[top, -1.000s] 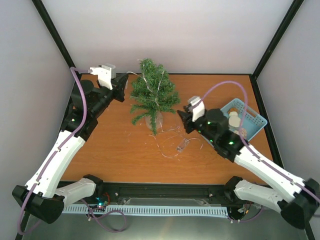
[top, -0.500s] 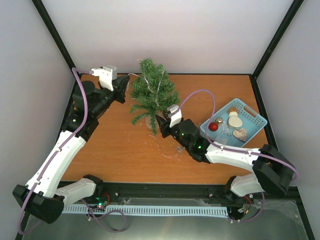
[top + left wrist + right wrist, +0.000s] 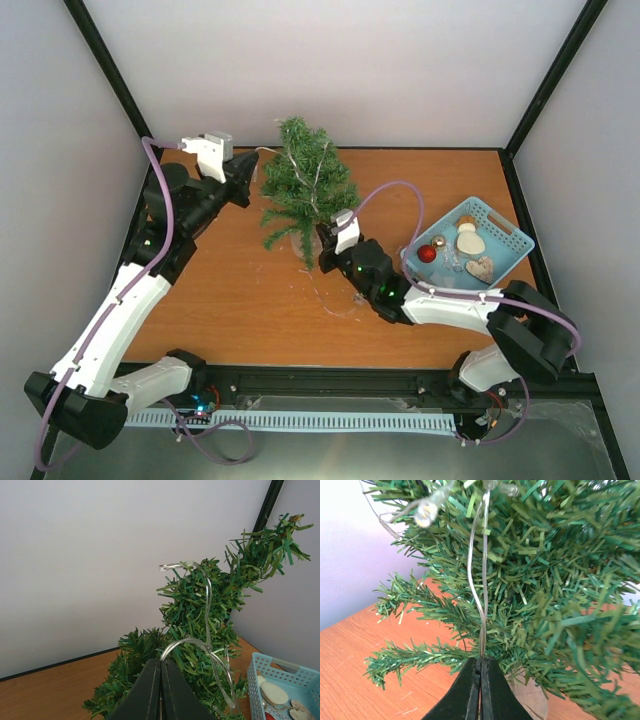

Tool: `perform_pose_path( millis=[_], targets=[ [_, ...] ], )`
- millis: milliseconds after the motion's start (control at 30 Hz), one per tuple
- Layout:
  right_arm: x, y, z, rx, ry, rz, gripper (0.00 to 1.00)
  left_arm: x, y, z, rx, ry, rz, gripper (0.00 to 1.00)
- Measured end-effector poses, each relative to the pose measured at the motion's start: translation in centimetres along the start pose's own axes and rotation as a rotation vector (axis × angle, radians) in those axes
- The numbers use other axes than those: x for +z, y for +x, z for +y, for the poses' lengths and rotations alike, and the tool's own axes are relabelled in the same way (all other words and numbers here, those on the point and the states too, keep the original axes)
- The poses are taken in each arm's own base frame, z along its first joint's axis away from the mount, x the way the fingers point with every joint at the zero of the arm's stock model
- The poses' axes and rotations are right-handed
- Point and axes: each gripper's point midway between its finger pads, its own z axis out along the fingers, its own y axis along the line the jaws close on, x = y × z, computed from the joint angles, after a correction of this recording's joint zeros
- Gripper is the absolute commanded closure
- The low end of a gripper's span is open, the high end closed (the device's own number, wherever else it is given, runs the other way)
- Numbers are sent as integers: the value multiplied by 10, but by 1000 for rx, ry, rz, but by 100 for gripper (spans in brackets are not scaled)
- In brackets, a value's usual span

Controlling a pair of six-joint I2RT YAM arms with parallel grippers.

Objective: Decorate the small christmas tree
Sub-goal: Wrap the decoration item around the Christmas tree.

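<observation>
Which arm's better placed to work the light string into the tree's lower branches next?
Right, likely. The right gripper is shut on the light string right at the small christmas tree's lowest branches. The left gripper pinches the string off the tree's back-left side, away from those branches.

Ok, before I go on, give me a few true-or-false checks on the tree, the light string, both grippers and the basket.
1. The right gripper is shut on the light string. True.
2. The left gripper stands wide open. False: it is shut, with the string looping out from its tips.
3. The blue basket sits to the left of the small christmas tree. False: it sits to the tree's right.
4. A red ball lies in the basket. True.
5. The tree lies flat on the table. False: it stands upright.
</observation>
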Motion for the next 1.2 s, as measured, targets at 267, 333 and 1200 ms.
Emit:
perform_pose_path(
  millis=[267, 333, 1200],
  targets=[
    [-45, -27, -6, -56, -28, -52, 97, -4, -4, -2, 3, 2, -13, 99],
    [-59, -38, -9, -71, -33, -72, 97, -7, -4, -2, 4, 3, -18, 99],
    [-131, -199, -30, -502, 143, -241, 97, 0, -16, -6, -50, 24, -34, 99]
  ],
)
